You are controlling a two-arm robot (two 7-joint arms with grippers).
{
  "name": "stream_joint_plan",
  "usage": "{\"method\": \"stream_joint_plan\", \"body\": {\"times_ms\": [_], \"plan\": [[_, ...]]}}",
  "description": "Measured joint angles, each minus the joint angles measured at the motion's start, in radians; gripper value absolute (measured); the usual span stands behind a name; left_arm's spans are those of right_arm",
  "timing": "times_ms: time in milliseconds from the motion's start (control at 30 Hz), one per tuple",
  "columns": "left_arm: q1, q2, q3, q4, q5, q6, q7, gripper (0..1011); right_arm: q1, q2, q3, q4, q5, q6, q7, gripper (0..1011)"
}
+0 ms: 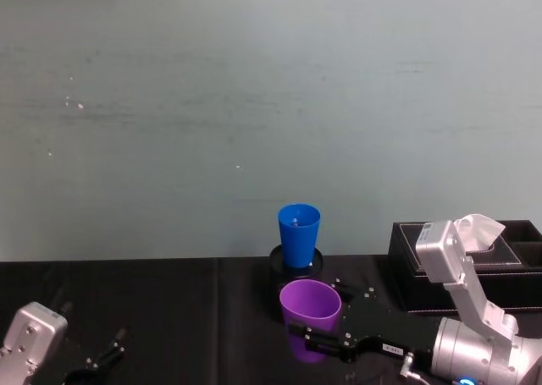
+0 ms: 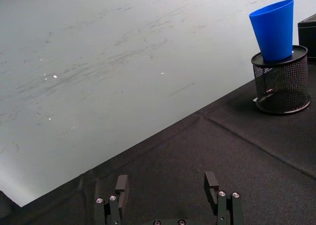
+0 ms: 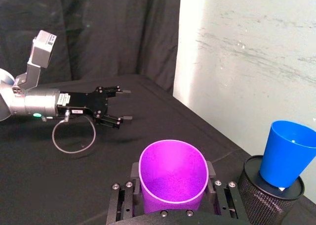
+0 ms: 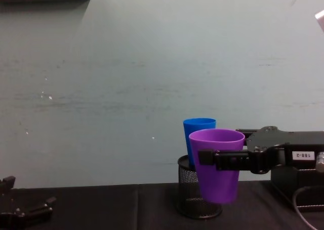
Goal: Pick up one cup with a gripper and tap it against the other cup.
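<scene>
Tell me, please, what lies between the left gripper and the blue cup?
Bare black tablecloth: the left wrist view shows it running from the left gripper to the mesh pen holder that holds the blue cup.

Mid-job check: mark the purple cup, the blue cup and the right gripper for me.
purple cup (image 4: 217, 182): chest view, lower side wall.
blue cup (image 1: 298, 237): head view, middle of its outer wall.
right gripper (image 3: 172, 168): right wrist view, midway between its fingertips, clamped on the purple cup.
</scene>
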Motion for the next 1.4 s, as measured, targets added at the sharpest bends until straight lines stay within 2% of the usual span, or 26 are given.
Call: {"method": "stream_joint_plan", "body": {"times_ms": [167,400,600,933,1233,1400], "plan": [[0.0,0.0,0.0,0.0,0.0,0.0,0.0,1000,0.001,0.004,-0.004,-0.003,-0.001,0.003,-0.001,732],[0.0,0.0,0.0,0.0,0.0,0.0,0.0,1000,0.017,-0.002,0.002,-0.002,-0.002,0.042,-0.039,732],[0.0,0.0,0.0,0.0,0.0,0.0,0.0,1000,0.061,-0.039,0.004,0.051,-0.004,0.074,-0.072,732],[0.0,0.0,0.0,0.0,0.0,0.0,0.0,1000,0.103,-0.102,0.019,0.141,-0.017,0.081,-0.135,732],[0.0,0.0,0.0,0.0,0.0,0.0,0.0,1000,0.139,-0.164,0.031,0.22,-0.074,0.067,-0.203,732],[0.0,0.0,0.0,0.0,0.0,0.0,0.0,1000,0.147,-0.185,0.04,0.244,-0.092,0.067,-0.228,732]]}}
